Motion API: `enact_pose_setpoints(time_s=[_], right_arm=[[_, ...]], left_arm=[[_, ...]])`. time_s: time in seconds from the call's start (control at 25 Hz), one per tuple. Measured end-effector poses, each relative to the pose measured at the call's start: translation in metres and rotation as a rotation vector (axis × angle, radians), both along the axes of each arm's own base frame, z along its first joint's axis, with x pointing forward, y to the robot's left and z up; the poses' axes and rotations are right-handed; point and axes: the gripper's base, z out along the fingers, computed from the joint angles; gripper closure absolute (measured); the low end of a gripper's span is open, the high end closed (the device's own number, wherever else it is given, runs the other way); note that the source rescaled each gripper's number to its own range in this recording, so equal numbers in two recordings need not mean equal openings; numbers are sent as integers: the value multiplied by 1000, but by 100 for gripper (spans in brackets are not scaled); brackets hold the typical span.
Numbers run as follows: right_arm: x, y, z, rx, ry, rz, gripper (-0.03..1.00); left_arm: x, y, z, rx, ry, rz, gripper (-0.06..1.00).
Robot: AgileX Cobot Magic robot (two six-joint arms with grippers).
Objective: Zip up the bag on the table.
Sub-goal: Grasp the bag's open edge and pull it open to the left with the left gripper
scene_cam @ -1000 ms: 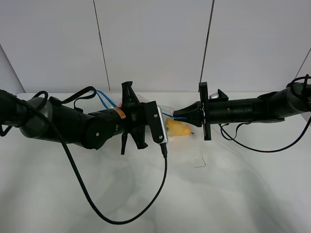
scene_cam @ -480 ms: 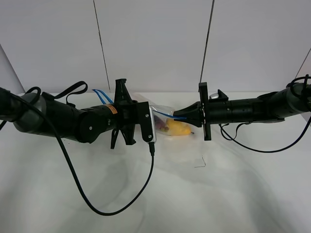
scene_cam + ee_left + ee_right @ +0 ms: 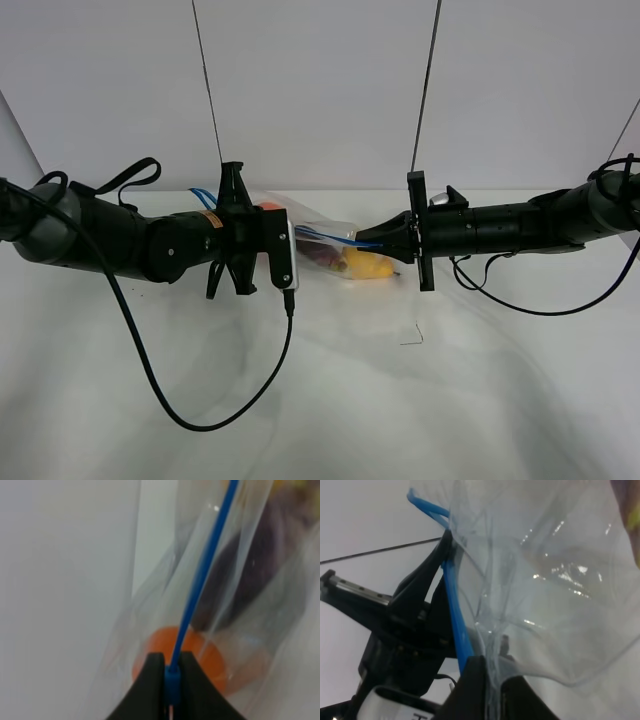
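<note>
Left tool (image 3: pixel 171 662) slid leftward along bag (image 3: pixel 335 242) zip; right tool (image 3: pixel 492 672) unmoved.

2 black arms: left arm (image 3: pixel 120 243) has orange label (image 3: pixel 208 221), silver camera block (image 3: pixel 284 252) and black cable (image 3: pixel 190 429) below it; right arm (image 3: pixel 520 228) plain black.

You have bright, even, diffuse light in the high view; the table (image 3: pixel 480 400) shows only faint, soft shadows. Your left wrist view is blurred throughout, the bag (image 3: pixel 165 590) smeared and soft. Right wrist view is sharper, with small glare spots on the plastic.
</note>
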Motion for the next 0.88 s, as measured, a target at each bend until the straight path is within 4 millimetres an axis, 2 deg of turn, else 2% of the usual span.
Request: enact_pose_setpoints(time_s=[0.24,0.88], right_arm=[[0,0,0,-2,0,2,97],[-1,3,0,-1,0,5,97]], left_arm=[[9,19,-1,8,15,56,94],[21,48,-2,67,-1,111,94]])
